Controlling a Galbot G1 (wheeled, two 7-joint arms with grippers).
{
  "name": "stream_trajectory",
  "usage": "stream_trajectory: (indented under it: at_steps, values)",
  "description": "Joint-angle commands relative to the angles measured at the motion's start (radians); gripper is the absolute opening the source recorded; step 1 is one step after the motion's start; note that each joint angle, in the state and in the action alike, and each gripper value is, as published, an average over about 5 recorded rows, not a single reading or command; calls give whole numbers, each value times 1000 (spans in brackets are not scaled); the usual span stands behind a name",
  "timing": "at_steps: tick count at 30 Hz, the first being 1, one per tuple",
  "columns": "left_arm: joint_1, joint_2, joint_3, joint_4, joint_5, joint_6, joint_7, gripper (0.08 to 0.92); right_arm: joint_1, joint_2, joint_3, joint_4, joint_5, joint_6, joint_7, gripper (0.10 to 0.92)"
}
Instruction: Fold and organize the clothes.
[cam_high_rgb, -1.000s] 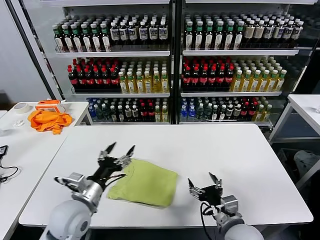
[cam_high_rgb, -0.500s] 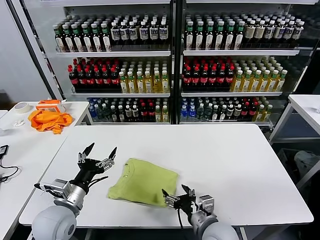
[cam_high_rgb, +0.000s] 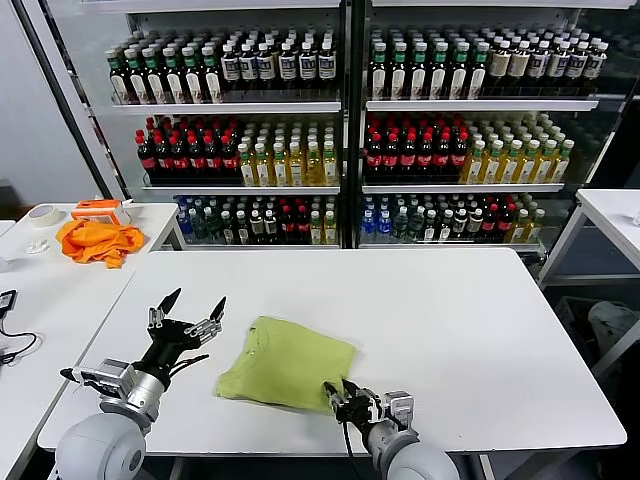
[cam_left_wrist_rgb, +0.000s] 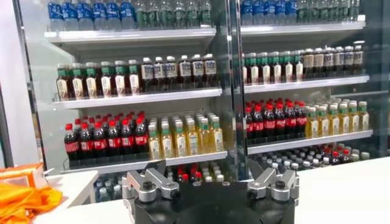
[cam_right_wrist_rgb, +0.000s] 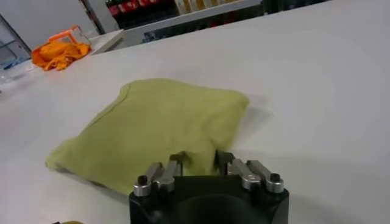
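Lime-green T-shirt (cam_high_rgb: 288, 364), folded into a compact bundle, flat on the near tabletop.

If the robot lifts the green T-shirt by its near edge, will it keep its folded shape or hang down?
Probably it will hang down: the T-shirt lies soft and flat on the table, so it looks floppy. The right tool pinches only the near edge, so the layers may unfold. It seems light.
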Motion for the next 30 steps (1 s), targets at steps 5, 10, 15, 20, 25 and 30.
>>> stream_trajectory:
  at_steps: [5, 10, 15, 20, 25, 30]
  values:
    - [11, 3, -6, -7, -10, 18, -1, 823, 35, 25, 6, -25, -29, -6, 26, 230]
    - [6, 3, -8, -18, -10, 20, -2, 822, 95, 14, 60, -43, -109, -4, 22, 121]
    - [7, 0, -8, -13, 1, 14, -2, 823, 125, -38, 127, -55, -127, -6, -50, 109]
    - [1, -6, 0, 3, 37, -2, -2, 822, 117, -100, 182, -86, -206, -6, -207, 109]
    - [1, -17, 8, 11, 51, -8, -2, 823, 72, -120, 207, -88, -224, -5, -224, 109]
    - [1, -20, 16, 37, 106, -57, -1, 823, 50, -109, 228, -81, -259, 36, -244, 110]
